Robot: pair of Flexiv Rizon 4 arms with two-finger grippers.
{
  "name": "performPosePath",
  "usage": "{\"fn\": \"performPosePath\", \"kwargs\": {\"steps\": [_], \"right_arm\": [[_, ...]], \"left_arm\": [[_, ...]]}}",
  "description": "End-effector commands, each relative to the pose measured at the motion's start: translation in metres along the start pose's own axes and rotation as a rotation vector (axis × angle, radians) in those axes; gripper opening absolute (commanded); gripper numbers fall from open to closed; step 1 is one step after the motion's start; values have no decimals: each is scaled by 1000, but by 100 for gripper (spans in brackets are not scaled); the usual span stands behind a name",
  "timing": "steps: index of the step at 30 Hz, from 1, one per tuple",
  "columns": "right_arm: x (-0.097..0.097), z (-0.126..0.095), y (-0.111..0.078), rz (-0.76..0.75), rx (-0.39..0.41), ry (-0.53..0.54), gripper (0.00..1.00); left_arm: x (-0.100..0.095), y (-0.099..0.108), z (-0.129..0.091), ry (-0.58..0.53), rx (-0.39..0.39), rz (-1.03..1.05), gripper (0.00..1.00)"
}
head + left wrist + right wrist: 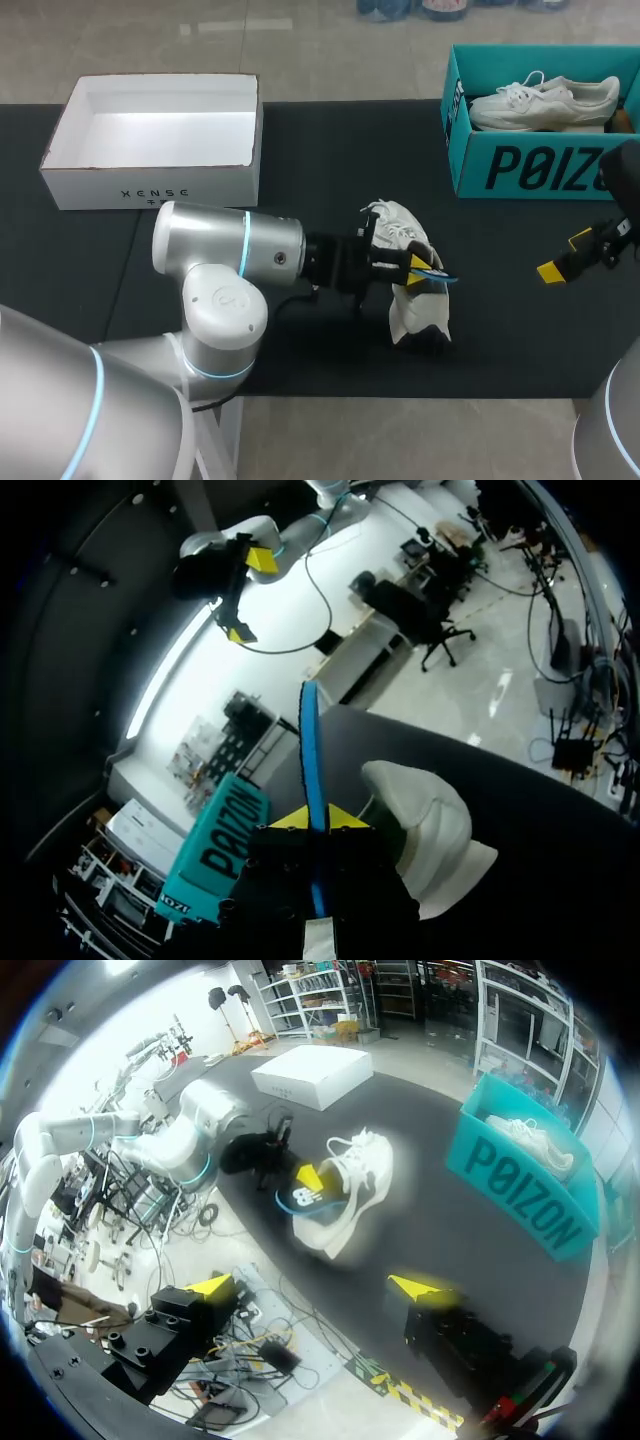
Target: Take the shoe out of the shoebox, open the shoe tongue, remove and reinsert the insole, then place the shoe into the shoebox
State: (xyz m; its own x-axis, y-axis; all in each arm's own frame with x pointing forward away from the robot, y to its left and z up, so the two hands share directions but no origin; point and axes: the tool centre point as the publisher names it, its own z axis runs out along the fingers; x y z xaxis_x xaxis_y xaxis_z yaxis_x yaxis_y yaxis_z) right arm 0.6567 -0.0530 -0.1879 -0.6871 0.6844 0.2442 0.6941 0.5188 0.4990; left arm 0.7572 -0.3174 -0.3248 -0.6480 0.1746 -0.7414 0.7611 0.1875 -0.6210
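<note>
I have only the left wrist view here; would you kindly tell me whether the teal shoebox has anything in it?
Observer: Yes, the teal shoebox holds a second white shoe.
Operator: Thank you. Is there another box on the table?
Observer: An open white box stands at the far left of the black mat.
Operator: Is the right gripper carrying anything?
Observer: No, the right gripper is open with nothing between its fingers. It is well apart from the shoe on the mat and from the blue insole pinched in the left gripper.
</note>
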Motion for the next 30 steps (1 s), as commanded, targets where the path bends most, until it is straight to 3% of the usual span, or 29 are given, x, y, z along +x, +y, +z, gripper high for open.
{"fn": "performPosePath", "kwargs": {"steps": [1,7,18,22,23,24,25,26,30], "right_arm": [[1,0,-2,0,-2,-3,100],[1,0,-2,0,-2,-3,100],[1,0,-2,0,-2,-3,100],[1,0,-2,0,-2,-3,100],[1,0,-2,0,-2,-3,100],[1,0,-2,0,-2,-3,100],[1,0,-2,0,-2,-3,100],[1,0,-2,0,-2,-3,100],[1,0,-2,0,-2,-3,100]], "left_arm": [[5,1,4,3,2,3,0],[17,15,3,38,-4,-7,0],[18,55,8,97,-51,17,0],[20,57,16,108,-53,20,0],[20,56,17,108,-51,18,6],[21,54,18,107,-47,13,26],[21,52,18,107,-46,12,58],[21,48,19,109,-38,11,100],[18,36,13,106,-31,16,100]]}}
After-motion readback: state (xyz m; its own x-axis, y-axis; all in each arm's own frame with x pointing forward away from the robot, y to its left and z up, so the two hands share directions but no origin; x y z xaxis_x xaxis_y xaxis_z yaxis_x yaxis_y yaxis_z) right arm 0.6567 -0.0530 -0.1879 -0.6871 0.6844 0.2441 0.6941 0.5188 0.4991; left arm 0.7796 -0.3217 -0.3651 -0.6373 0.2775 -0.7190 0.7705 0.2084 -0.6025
